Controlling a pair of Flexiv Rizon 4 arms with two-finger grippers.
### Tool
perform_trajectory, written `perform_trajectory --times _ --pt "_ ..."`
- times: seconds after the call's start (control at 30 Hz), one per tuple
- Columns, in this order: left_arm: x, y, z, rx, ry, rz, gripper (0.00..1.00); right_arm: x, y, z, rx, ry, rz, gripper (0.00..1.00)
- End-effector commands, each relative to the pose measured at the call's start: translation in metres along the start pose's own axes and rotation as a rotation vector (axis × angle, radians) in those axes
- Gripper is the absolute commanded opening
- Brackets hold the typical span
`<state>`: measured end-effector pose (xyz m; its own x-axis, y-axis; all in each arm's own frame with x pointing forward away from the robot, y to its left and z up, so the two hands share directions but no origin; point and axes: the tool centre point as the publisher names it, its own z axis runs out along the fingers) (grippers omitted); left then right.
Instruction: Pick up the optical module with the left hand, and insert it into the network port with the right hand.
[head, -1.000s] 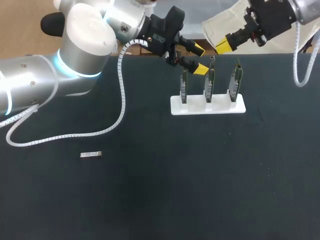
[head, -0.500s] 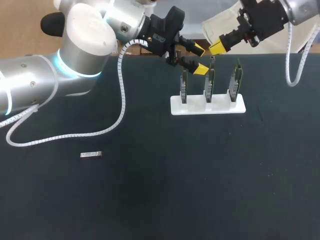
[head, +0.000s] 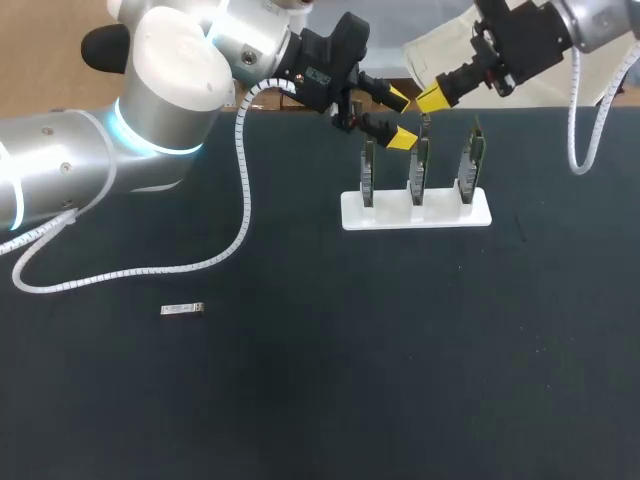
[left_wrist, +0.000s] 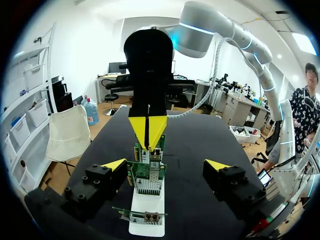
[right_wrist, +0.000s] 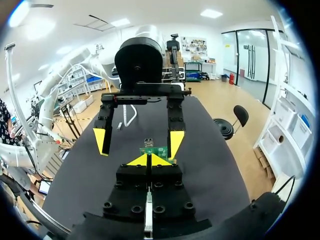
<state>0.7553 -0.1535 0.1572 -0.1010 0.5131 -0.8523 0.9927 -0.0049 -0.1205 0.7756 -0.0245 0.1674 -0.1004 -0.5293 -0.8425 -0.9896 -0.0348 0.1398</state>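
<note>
The optical module (head: 182, 309), a small silver bar, lies alone on the dark table (head: 330, 380) at the near left, far from both arms. A white holder (head: 415, 212) at the back carries three upright green network port boards (head: 419, 168). My left gripper (head: 400, 118) hangs open just left of the boards' tops, with nothing between its fingers. My right gripper (head: 432, 97) is shut, its joined yellow tips right above the middle board. In the left wrist view the left gripper (left_wrist: 165, 165) straddles the boards (left_wrist: 147, 175), and the shut right gripper (left_wrist: 148, 131) points down at them.
My left arm's white cable (head: 150, 268) loops across the table's left side. In the right wrist view the right gripper (right_wrist: 149, 160) faces the open left gripper (right_wrist: 138, 141), with a board (right_wrist: 154, 150) between them.
My right gripper has moved left and slightly down, from just right of the middle board to just above it. The left arm and the module have kept still.
</note>
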Motion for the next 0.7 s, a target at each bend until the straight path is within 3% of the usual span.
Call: perform_trajectory --times 0.03,0.7 --pt "-0.001 0.001 0.000 0.002 0.005 -0.002 1.00 0.001 0.000 0.000 -0.002 0.002 0.005 0.00" --pt "-0.001 0.001 0.000 0.002 0.005 -0.002 1.00 0.018 0.002 0.009 -0.001 0.030 0.042 0.00"
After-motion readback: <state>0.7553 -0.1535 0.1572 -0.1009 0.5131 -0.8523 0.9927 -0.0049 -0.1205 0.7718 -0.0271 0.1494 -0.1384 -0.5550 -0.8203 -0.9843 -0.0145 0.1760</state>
